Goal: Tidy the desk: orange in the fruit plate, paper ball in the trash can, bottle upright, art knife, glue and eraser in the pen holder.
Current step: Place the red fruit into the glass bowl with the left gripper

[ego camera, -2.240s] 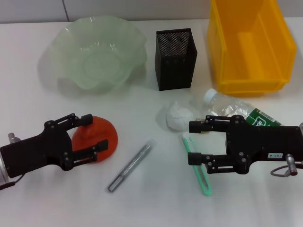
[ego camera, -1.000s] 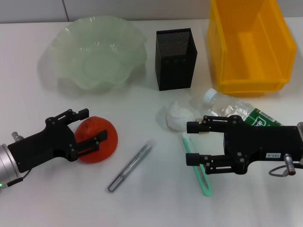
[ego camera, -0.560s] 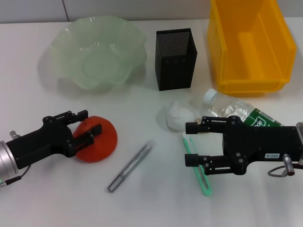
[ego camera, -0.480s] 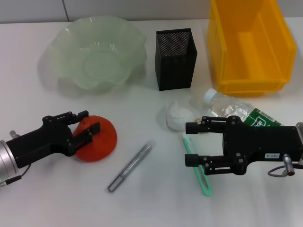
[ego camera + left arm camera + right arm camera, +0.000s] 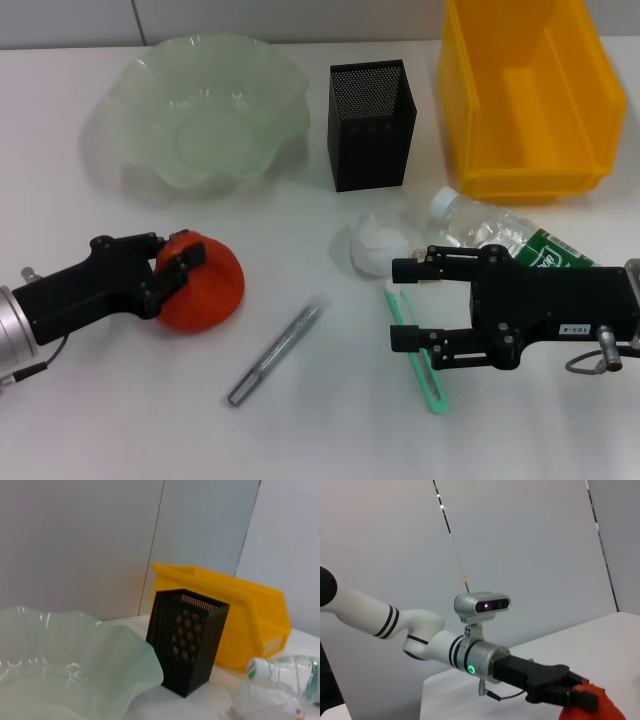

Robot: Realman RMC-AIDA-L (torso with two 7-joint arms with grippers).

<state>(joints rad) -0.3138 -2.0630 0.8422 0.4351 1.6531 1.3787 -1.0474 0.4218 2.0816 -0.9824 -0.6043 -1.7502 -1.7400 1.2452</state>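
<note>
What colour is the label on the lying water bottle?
The label on the bottle is green with white print; the head view shows it best.

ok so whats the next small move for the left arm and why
Probably lift the orange straight up, then carry it toward the fruit plate. The left gripper looks shut on the orange, which seems to sit on the desk short of the plate. The right gripper hangs open over the art knife.
</note>
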